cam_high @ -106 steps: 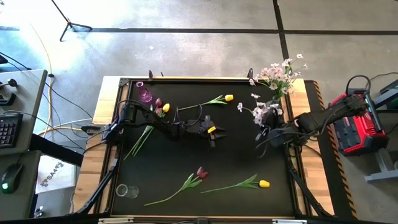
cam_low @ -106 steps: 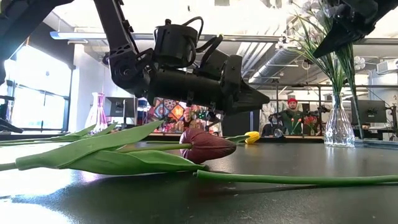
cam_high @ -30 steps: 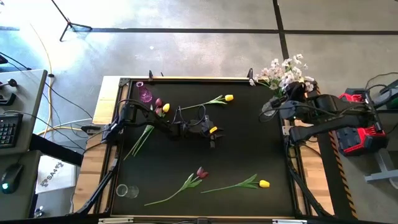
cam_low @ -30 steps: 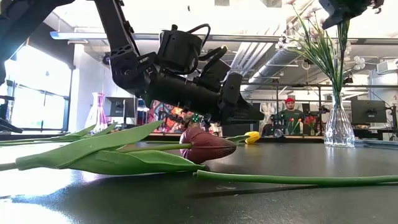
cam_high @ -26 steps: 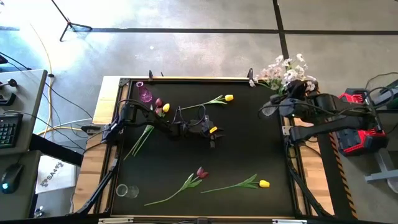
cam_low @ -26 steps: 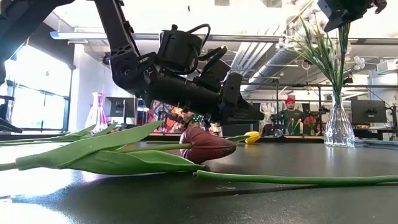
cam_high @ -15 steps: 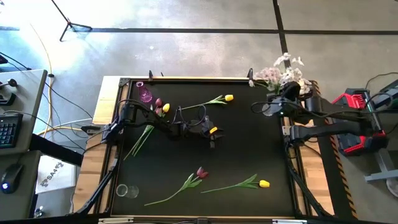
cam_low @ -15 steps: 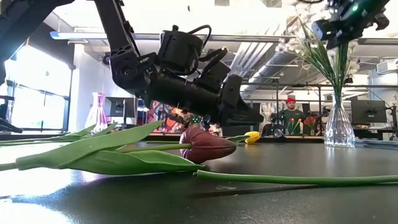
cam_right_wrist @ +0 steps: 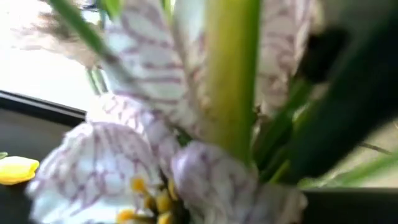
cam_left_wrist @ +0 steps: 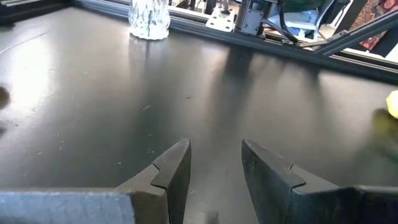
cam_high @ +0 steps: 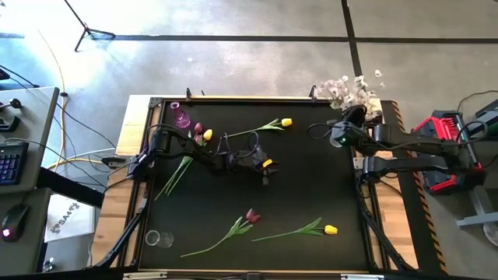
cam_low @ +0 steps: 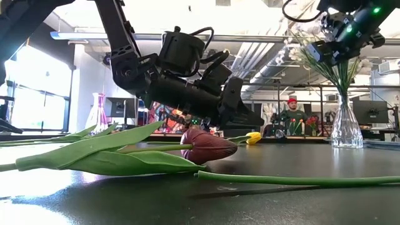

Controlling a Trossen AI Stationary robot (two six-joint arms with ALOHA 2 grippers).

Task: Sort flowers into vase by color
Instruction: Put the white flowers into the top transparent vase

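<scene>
Right end effector [cam_high: 339, 137] shut on pale pink-white blossom spray [cam_high: 348, 90], raised over clear glass vase [cam_low: 345, 130] at bench [cam_high: 311, 187] back corner, likely for insertion. Left end effector [cam_high: 265, 174] hovers mid-bench, fingers parted, empty; yellow tulips [cam_high: 330, 229] and dark red tulips [cam_high: 252, 215] lie unsorted.

The left arm is extended from the surface's left edge toward its middle, the forearm held low and nearly level. Its left pincer [cam_high: 266, 166] is kept just above the surface [cam_high: 311, 187], with the 2 fingers [cam_left_wrist: 171, 171] parted and nothing between them. The right arm is reached in from the right edge, its wrist raised high near the far right corner. The right pincer [cam_high: 339, 131] is seen closed.
</scene>
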